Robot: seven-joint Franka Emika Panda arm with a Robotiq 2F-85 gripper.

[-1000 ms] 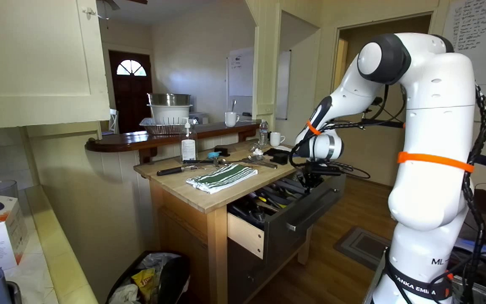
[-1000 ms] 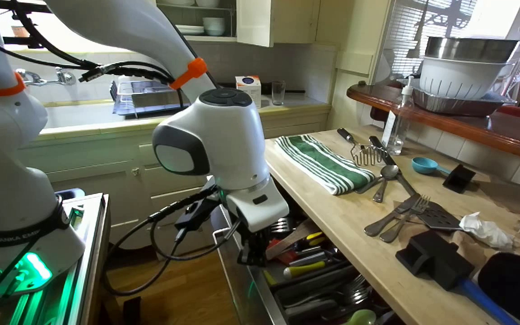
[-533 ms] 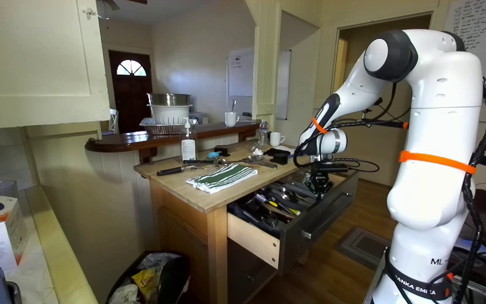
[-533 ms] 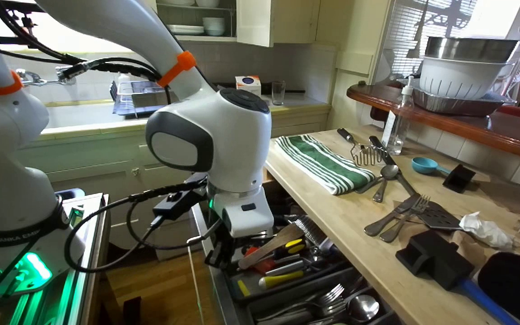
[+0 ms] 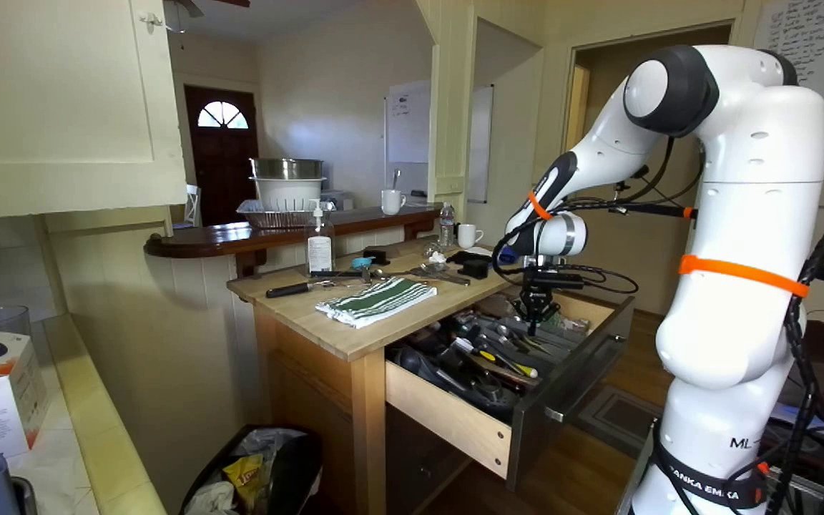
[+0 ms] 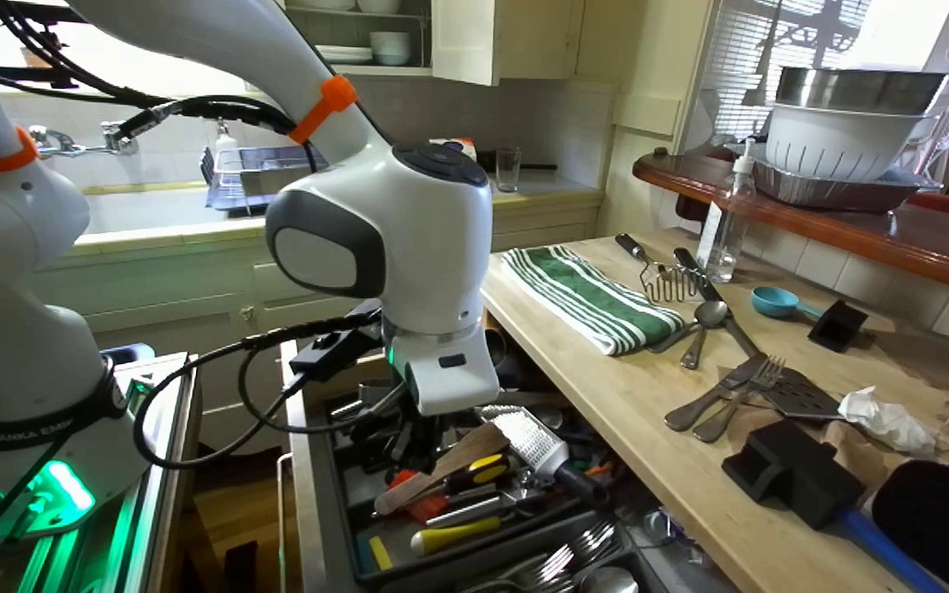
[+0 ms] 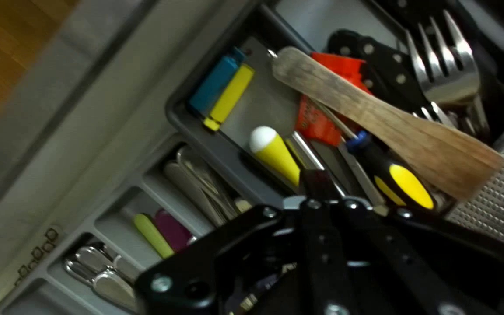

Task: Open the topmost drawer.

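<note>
Kitchen desk (image 5: 347, 343), topmost drawer (image 5: 448, 420) well out, jaws clenched on nothing visible, low near a wooden spatula (image 7: 383, 120) that a sideways sweep could snag.

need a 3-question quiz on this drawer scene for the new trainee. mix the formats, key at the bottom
1. True or false: the topmost drawer is pulled out.
2. Multiple choice: the striped towel lying on the worktop is
A) red and white
B) green and white
C) blue and black
3. Fill the gap: in the wrist view, the jaws of the gripper stand ____ (apart or together).

Key: 1 true; 2 B; 3 together.
</note>
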